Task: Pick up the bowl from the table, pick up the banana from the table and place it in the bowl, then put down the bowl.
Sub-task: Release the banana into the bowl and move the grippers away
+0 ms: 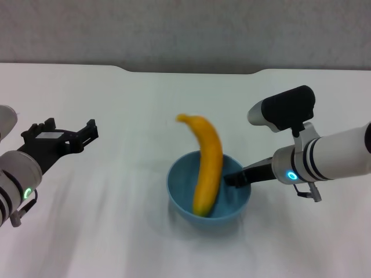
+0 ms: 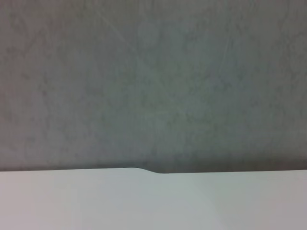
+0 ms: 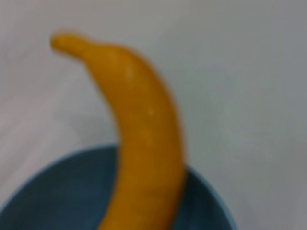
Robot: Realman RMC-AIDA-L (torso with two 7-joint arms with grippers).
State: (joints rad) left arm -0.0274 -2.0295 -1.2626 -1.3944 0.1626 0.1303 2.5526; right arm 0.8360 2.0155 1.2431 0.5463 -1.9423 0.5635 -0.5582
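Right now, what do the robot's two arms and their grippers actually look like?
Both arms are white tubes with black bands and a small glowing green-blue ring light near the wrist. The left gripper is black and angular with squared prongs. The right gripper is black too, on a dark stem, and a black-and-grey camera pod sits above its wrist.

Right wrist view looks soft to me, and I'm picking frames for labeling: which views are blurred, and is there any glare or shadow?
Right wrist view: the banana and bowl are close and out of focus, their edges smeared. Head view: sharper, evenly lit, only a faint shadow under the bowl, no glare. Left wrist view: just the table edge and a dim wall, little to focus on.
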